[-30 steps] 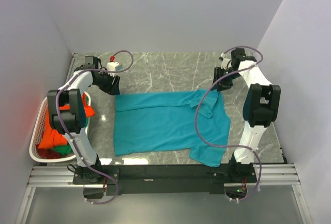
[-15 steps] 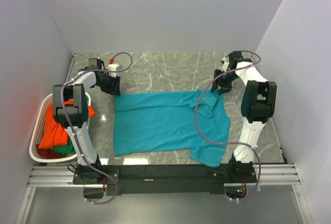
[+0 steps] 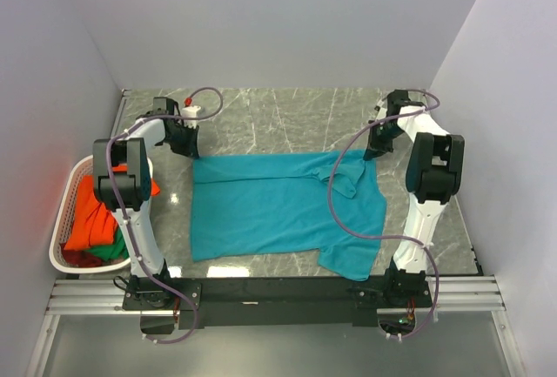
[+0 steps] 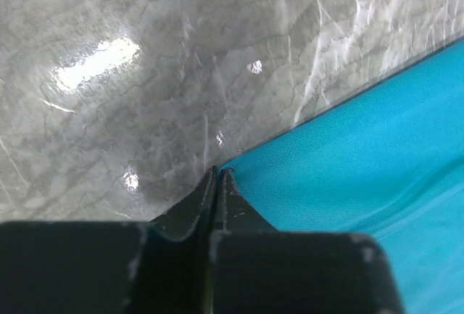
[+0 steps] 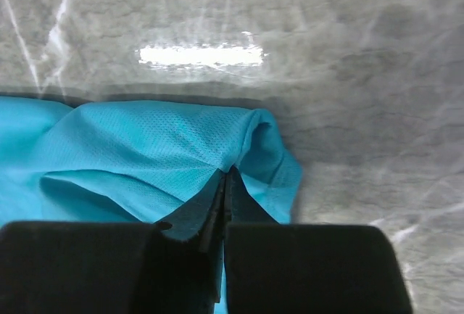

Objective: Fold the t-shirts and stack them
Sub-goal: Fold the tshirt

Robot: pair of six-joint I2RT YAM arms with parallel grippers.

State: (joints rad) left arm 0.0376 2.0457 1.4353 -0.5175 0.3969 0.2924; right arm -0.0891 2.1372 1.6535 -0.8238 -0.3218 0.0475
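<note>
The teal t-shirt [image 3: 270, 207] lies spread at the middle of the desk [image 3: 278, 116], its long axis running 9 to 3 o'clock, smooth except for a rumpled 3 o'clock end. The left hand [image 3: 185, 144], fingers pressed together, nips its far corner at 10 o'clock. The right hand [image 3: 372, 149] pinches a fold at 2 o'clock. From both hands the cloth spreads toward 6 o'clock, so the fold probably draws that far edge nearward
</note>
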